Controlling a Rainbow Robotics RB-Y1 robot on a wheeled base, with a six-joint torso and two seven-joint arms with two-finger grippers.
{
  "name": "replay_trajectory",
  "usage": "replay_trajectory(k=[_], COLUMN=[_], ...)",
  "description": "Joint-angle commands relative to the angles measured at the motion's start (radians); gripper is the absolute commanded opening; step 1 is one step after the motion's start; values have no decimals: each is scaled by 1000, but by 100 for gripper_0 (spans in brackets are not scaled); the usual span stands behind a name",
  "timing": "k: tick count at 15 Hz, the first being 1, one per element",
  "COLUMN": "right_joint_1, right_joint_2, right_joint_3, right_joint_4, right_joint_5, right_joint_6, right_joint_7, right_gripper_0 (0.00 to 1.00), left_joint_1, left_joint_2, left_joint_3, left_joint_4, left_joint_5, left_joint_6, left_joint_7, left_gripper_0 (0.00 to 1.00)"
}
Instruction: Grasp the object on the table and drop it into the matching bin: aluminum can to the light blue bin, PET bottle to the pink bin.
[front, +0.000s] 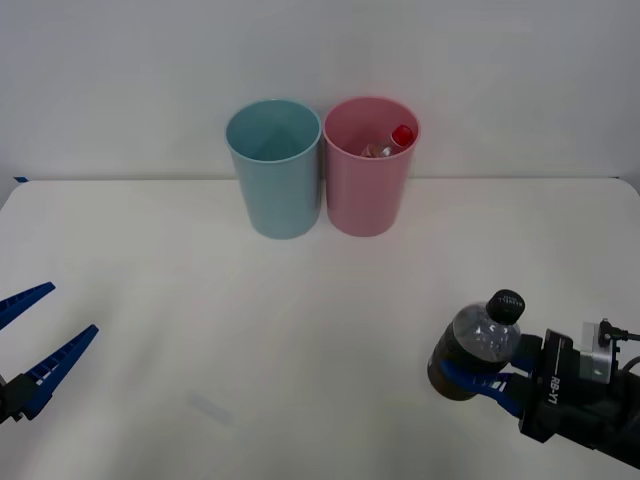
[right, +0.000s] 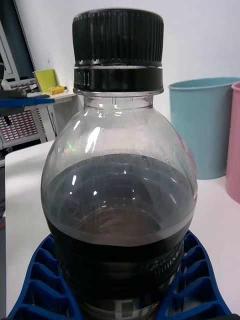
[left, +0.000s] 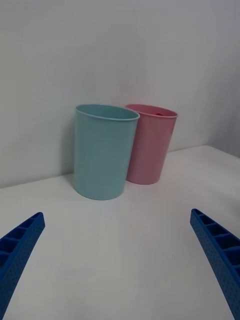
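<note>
Standing upright between the closed jaws of the right gripper (front: 478, 378), the PET bottle (front: 478, 352) is seen as a small clear, rounded bottle with a black ribbed screw cap, a dark band around its lower body and a clear domed shoulder above it. In the right wrist view the bottle (right: 119, 200) is clasped low on its dark band by the blue ribbed fingers (right: 200, 285), one on each side, both touching it. Whether its base rests on the table (front: 300, 330) cannot be told. Ahead of the jaws, well apart from them, the pink bin (front: 370, 170) and the light blue bin (front: 274, 170) are set side by side at the far edge of the table, just touching or nearly so. A red-capped clear bottle (front: 392, 142) is seen lying tilted inside the pink bin. The left gripper (front: 28, 345) is held at the near left of the table, its jaws spread wide with nothing between them.
</note>
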Motion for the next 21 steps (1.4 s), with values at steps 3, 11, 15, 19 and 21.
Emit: replay_trajectory(k=[3,11,15,19,21], right_joint_1=[1,-152,-322,-522,-626], right_joint_2=[-13,-119,-117,-117,-117], right_joint_3=[1,73,138,175,204], right_joint_4=[-205,-341,-278,-117,-16], right_joint_5=[3,56,144,165,178], right_joint_6=[160,481,587,585,585], right_joint_7=[-235,-467,-609,-616,-616], right_gripper_0=[0,0,0,0,0], left_joint_1=[0,0,0,0,0], left_joint_2=[0,0,0,0,0], left_joint_3=[0,0,0,0,0], left_joint_4=[0,0,0,0,0], left_joint_5=[0,0,0,0,0], left_joint_6=[0,0,0,0,0], left_joint_7=[0,0,0,0,0], left_gripper_0=[100,100,100,100,100])
